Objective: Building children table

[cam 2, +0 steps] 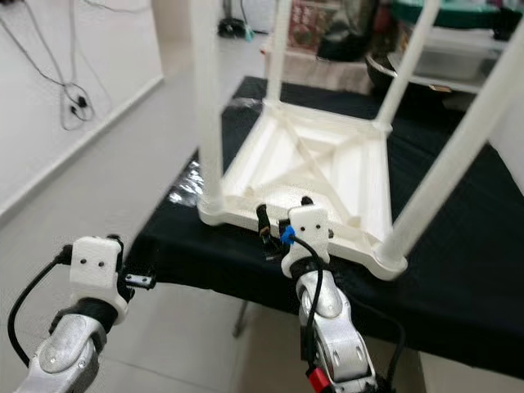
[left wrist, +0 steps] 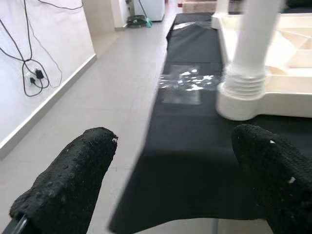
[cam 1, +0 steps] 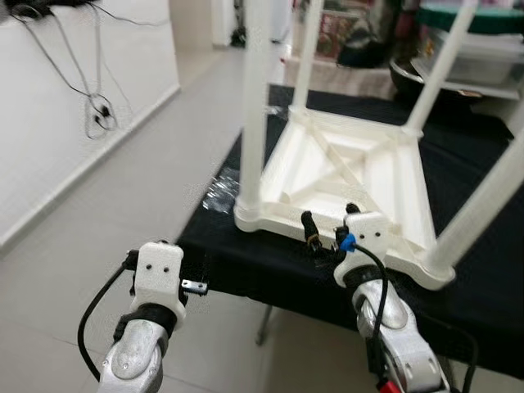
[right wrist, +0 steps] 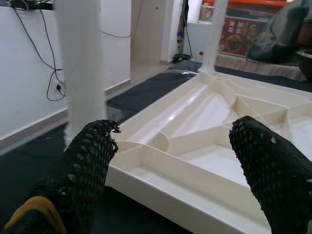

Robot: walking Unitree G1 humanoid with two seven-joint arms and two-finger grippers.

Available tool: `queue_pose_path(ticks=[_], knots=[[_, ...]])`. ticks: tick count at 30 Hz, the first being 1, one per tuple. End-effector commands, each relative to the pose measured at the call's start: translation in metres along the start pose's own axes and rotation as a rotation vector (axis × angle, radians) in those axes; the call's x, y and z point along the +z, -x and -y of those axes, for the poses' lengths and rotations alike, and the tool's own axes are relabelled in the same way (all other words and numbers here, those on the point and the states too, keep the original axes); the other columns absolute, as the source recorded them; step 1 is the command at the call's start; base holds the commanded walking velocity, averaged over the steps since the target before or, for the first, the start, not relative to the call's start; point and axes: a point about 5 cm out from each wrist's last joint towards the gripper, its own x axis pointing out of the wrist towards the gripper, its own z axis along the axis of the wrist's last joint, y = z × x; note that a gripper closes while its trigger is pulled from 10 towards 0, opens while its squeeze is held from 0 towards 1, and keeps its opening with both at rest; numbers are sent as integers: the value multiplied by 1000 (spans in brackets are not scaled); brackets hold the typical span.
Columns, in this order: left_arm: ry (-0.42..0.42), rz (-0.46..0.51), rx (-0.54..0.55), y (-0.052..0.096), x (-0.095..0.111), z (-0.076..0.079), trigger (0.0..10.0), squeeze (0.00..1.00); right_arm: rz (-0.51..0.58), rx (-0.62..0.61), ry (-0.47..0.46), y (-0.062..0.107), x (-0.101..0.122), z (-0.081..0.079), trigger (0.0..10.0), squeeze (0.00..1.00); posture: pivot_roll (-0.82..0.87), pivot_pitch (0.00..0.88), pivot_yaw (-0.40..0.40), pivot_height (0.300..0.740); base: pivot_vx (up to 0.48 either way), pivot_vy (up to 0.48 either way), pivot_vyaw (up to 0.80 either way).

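A white plastic children's table [cam 1: 344, 176] lies upside down on a black-covered table [cam 1: 270, 270], its four legs pointing up. The near left leg [cam 1: 254, 106] stands at the corner closest to the edge, and the near right leg [cam 1: 483, 205] rises at the right. My right gripper [cam 1: 330, 223] is open at the tabletop's near rim, with nothing between its fingers; the ribbed underside [right wrist: 214, 112] lies just ahead of it. My left gripper [left wrist: 170, 180] is open and empty, low and off the black table's left front corner, facing the near left leg [left wrist: 253, 44].
Grey tiled floor [cam 1: 123, 188] stretches to the left beside a white wall with dangling cables [cam 1: 94, 106]. A shiny plastic patch [cam 1: 219, 192] lies on the cloth's left edge. Shelves with a dark bowl [cam 1: 458, 49] and boxes crowd the back right.
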Motion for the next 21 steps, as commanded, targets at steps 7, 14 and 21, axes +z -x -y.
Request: queue_pose_path(ticks=[7, 14, 21], knots=[[-4, -17, 4, 0, -2, -1, 10000, 0, 4, -2, -10, -5, 3, 0, 10000, 0, 142, 83, -109, 740, 0, 0, 0], [-11, 4, 11, -3, 4, -2, 10000, 0, 5, -30, -45, -10, 7, 5, 10000, 0, 140, 91, -108, 740, 0, 0, 0], [-21, 21, 11, -4, 9, -3, 10000, 0, -7, 130, -139, -27, 11, 2, 10000, 0, 143, 108, -108, 740, 0, 0, 0]])
